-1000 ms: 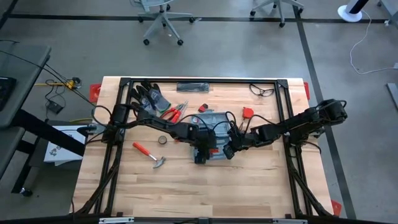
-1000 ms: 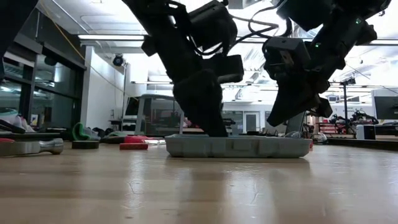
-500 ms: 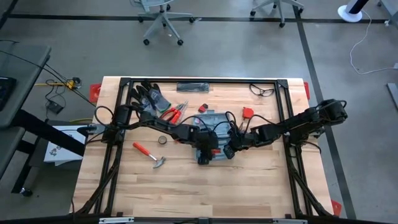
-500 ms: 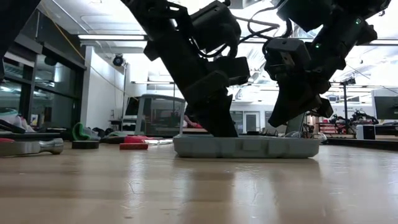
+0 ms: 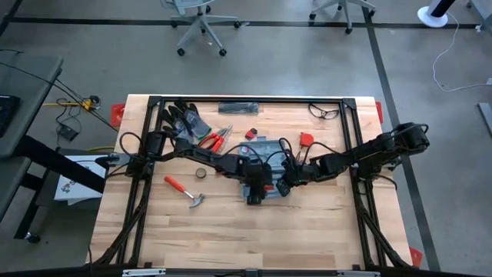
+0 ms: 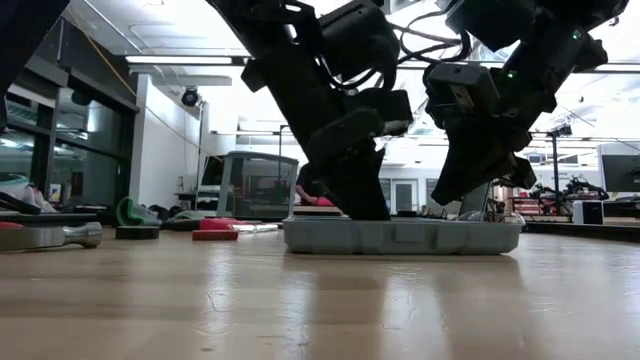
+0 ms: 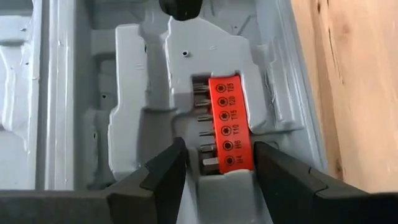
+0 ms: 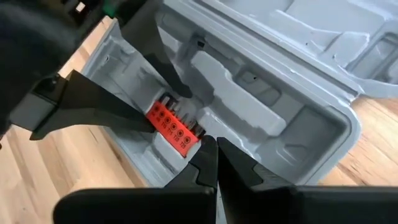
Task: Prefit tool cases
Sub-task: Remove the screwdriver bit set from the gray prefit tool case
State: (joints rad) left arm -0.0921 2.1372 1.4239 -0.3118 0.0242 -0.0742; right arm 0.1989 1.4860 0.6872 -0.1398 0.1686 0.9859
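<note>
Straddling the orange bit holder [image 7: 227,124] seated in the tool case [image 7: 74,93], the left gripper [image 7: 217,165] jaws are seen parted, gripping nothing. The right gripper [image 8: 214,158] jaws are shut empty just beside. The rigid, light plastic case is judged best taken by its rim.

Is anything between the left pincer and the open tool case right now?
Nothing visible. The left pincer is open directly over the tool case, its fingers flanking the orange bit holder seated in a recess. The right pincer, shut, sits alongside.
</note>
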